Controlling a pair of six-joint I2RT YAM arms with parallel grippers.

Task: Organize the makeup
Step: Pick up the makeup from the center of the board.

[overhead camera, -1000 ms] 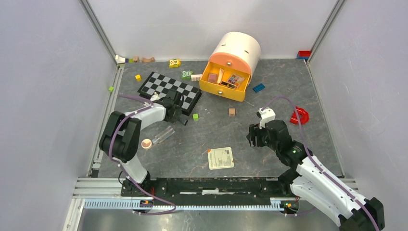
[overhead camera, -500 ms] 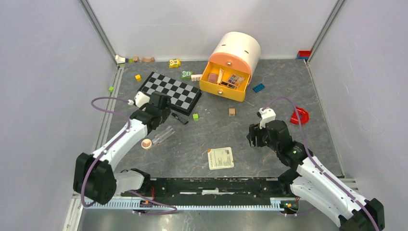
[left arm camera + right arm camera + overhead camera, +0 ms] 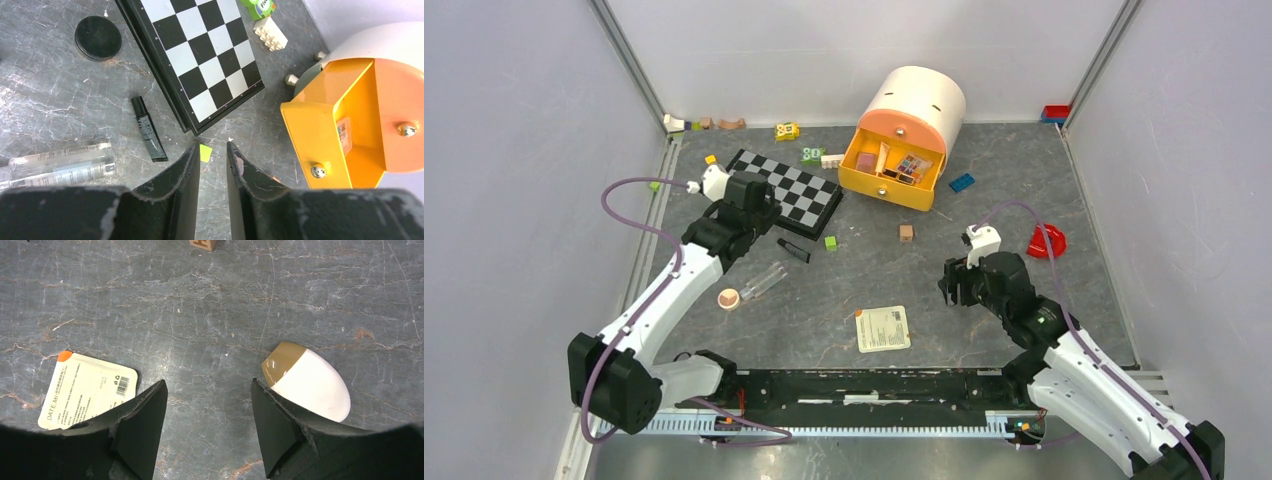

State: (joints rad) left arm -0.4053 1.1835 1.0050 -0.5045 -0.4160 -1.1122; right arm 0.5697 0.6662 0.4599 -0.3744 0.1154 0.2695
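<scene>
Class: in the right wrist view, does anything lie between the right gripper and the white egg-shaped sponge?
Nothing visible does. The right gripper hangs open over the table. The sponge lies just outside the jaws, its lower edge hidden behind one of them. The sachet lies on the other side.

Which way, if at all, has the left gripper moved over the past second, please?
Yes. The left gripper has moved almost straight up, away from the table.
</scene>
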